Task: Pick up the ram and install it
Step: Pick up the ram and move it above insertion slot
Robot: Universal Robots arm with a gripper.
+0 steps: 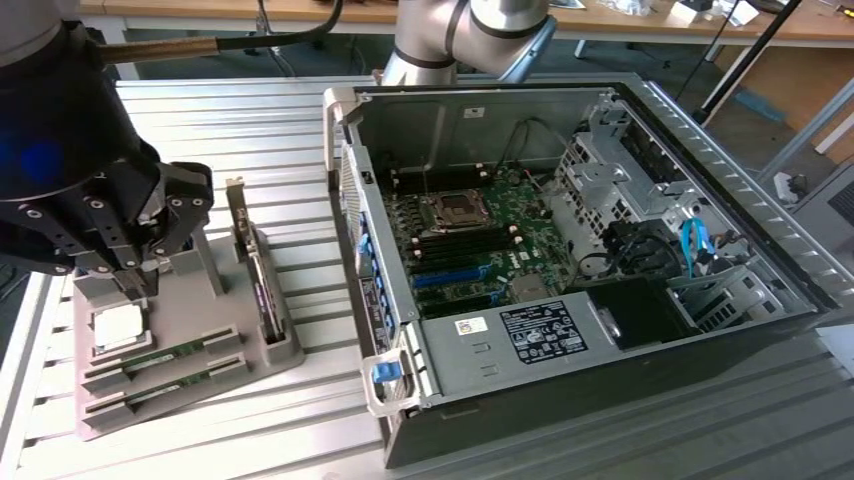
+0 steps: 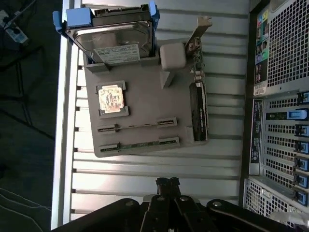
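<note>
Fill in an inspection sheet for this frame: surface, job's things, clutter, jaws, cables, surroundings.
Surface: ribbed metal table, carrying a grey parts tray and an open computer case.
Job's things: ram sticks, two, lying side by side in the tray's slots; motherboard exposed in the case.
Clutter: processor chip, upright expansion card and hard drive, all on the same tray.
Grippers: gripper above the tray, jaws shut, nothing seen between them.
Cables: blue cables inside the case; black cable beyond the table.
Surroundings: wooden bench behind the table.
</note>
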